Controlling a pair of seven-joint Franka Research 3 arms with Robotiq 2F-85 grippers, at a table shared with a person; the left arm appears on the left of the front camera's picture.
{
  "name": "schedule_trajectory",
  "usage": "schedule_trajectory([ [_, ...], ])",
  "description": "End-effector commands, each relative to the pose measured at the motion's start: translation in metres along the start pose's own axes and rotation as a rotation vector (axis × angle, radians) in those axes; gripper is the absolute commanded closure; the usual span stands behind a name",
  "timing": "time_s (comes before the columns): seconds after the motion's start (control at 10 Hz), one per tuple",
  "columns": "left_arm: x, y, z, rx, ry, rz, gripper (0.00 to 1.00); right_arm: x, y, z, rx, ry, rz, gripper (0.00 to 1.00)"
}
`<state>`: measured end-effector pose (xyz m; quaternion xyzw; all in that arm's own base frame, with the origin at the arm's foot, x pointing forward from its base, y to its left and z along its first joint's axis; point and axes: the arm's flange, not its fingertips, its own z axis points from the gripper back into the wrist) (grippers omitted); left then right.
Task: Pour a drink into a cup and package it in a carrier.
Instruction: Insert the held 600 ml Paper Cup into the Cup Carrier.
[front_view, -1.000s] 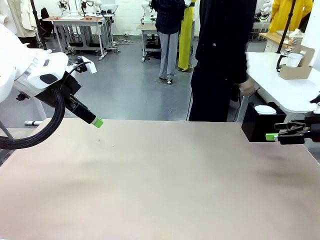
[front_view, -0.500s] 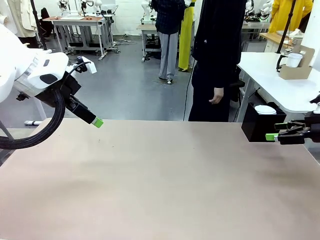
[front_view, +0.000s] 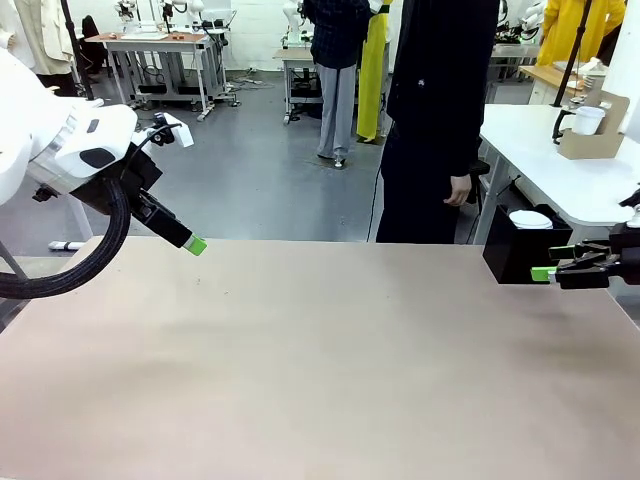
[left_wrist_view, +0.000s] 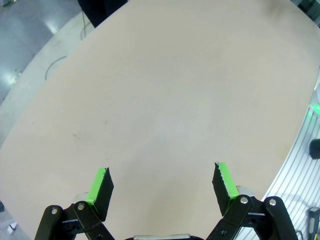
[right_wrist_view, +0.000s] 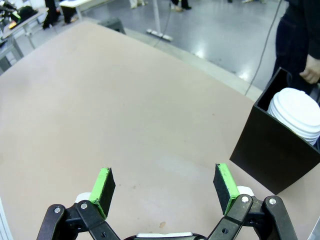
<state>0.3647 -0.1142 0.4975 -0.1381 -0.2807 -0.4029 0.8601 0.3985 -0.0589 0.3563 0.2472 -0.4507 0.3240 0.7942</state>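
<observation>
Between the spread fingers of the left gripper (left_wrist_view: 160, 182) nothing but bare desk (left_wrist_view: 165, 100) is seen, and the right gripper (right_wrist_view: 164, 187) is likewise held wide apart with nothing pinched. Just beyond the right fingertips, toward the desk's far corner, a black box (right_wrist_view: 272, 150) is set with white lids (right_wrist_view: 297, 112) stacked inside it. A carrier (front_view: 590, 135) with a cup (front_view: 588, 120) in it is stood well apart from both sets of fingers, on a separate white table (front_view: 560, 170) behind the person (front_view: 440, 110); the drink cannot be made out. A risk is judged in the right fingers' nearness to the box: a forward or sideways sweep could knock it or spill the lids. Another is judged in the person's hand (front_view: 460, 190) hanging near that corner, since anything brought in could cross the gripper's path. The left arm is held raised over the left edge of the desk, wrist tilted so its fingers slope downward toward the middle. The right arm is held low and nearly level, its fingers aimed inward across the desk beside the box.
</observation>
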Motion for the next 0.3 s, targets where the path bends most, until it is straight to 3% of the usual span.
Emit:
schedule_trajectory([
  [0.0,-0.0012,-0.0013,0.0003,0.0,-0.005,0.013,0.0,0.001,-0.0009,0.0011,-0.007,0.001,0.014,0.0],
  [0.2,-0.0012,-0.0013,0.0003,0.0,-0.005,0.013,0.0,0.001,-0.0009,0.0011,-0.007,0.001,0.014,0.0],
])
